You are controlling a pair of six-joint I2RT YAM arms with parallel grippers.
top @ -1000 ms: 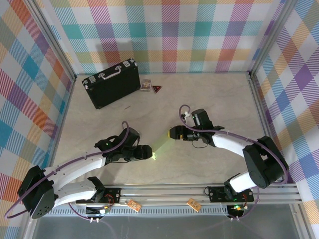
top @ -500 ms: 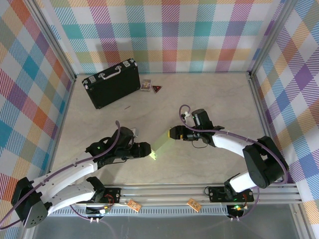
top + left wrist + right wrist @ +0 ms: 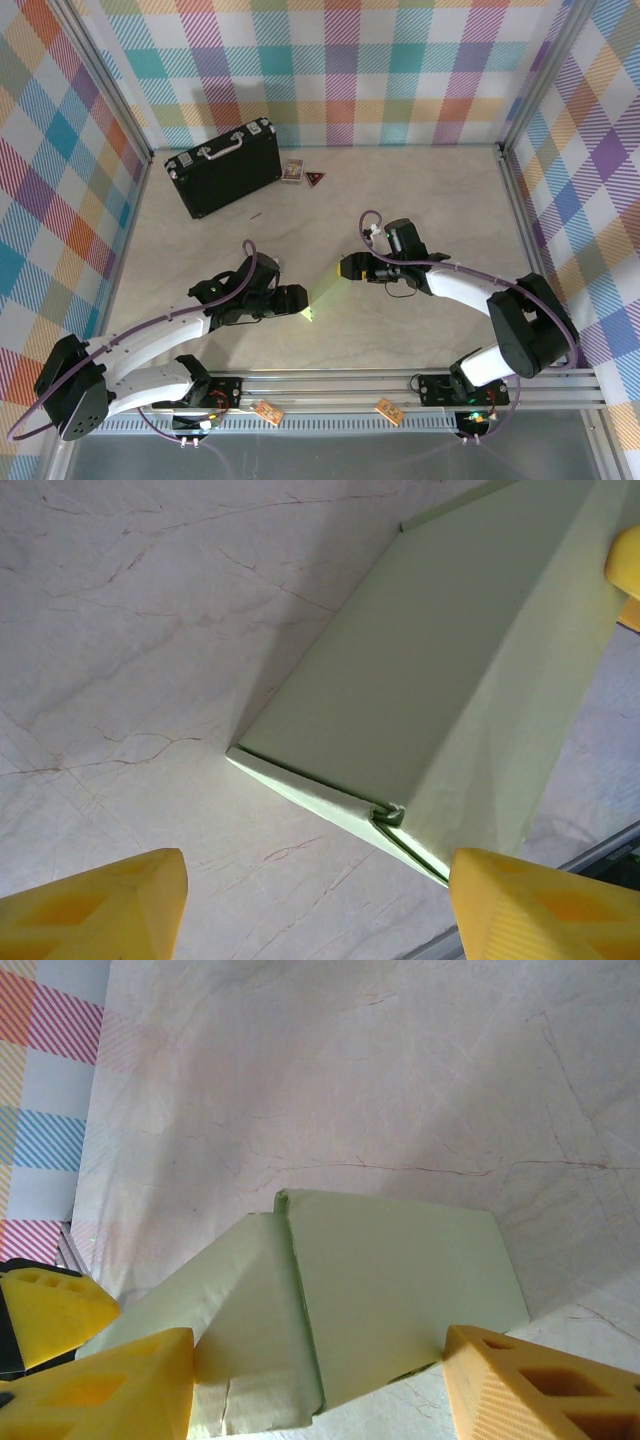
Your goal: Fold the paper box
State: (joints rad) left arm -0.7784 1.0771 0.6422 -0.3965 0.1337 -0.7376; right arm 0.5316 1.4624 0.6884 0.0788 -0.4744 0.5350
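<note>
- The paper box (image 3: 325, 292) sat out on the table (image 3: 430, 200), well apart from the black briefcase (image 3: 223, 168) — off to the briefcase's right and on its near side, toward the arm bases.
- It was a pale green folded shape with a seam across its top face, and it looked tilted, with the end farther to the briefcase's right riding higher.
- The right gripper (image 3: 347, 268) had that higher end. In the right wrist view, its yellow fingers (image 3: 110, 1380) stood one against each side of the card, clamped across it.
- The left gripper (image 3: 302, 305) was at the box's other end, the one farther to the briefcase's near side, with its jaws apart.
- From the left wrist, one finger (image 3: 530, 905) was right at the box's tucked corner. The other was clear of the card — bare table lay between them.
- A small card (image 3: 292, 171) and a dark triangular piece (image 3: 315, 179) lay just right of the briefcase, untouched.
</note>
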